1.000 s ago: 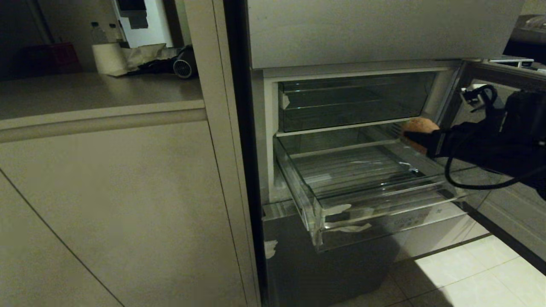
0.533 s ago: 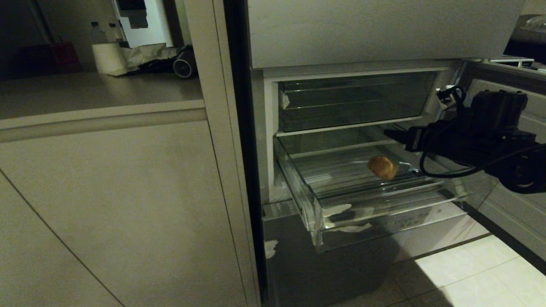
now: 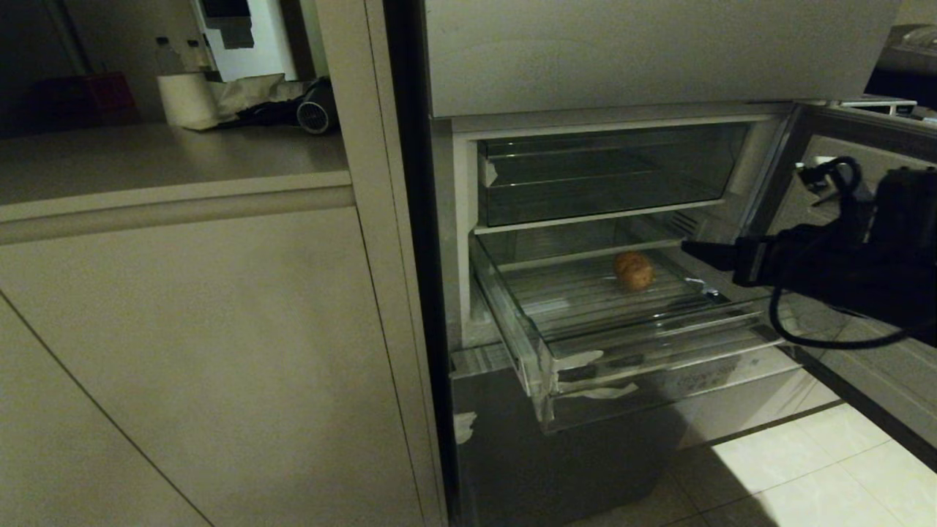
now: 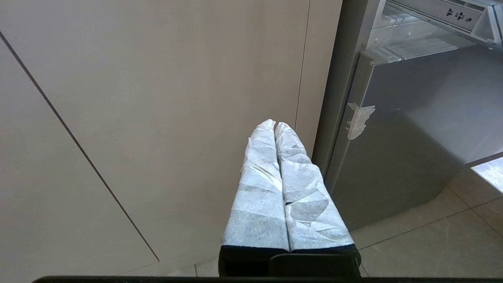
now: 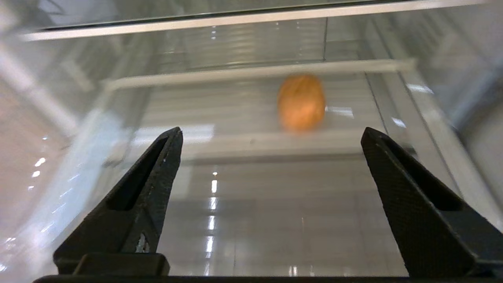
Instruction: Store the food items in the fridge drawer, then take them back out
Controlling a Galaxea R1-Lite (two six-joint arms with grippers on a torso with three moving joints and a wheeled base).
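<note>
A tan-brown rounded food item (image 3: 634, 270) (image 5: 301, 101) lies on the ribbed floor of the clear fridge drawer (image 3: 629, 366), which is pulled out. My right gripper (image 3: 692, 249) (image 5: 271, 135) hangs at the drawer's right side, above its rim, jaws wide open with nothing between them; the food item lies apart from it, farther into the drawer. My left gripper (image 4: 275, 125) is parked low beside the beige cabinet, its taped fingers (image 4: 259, 188) pressed together and holding nothing.
An upper clear bin (image 3: 607, 176) sits above the drawer. The open fridge door (image 3: 864, 146) stands at the right behind my right arm. A grey steel lower front (image 3: 556, 454) and tiled floor (image 3: 798, 468) lie below. A beige cabinet (image 3: 219, 351) fills the left.
My right gripper let go of the food item, which dropped into the drawer and rolled toward its back. The jaws have spread and the arm has drawn back to the right.
</note>
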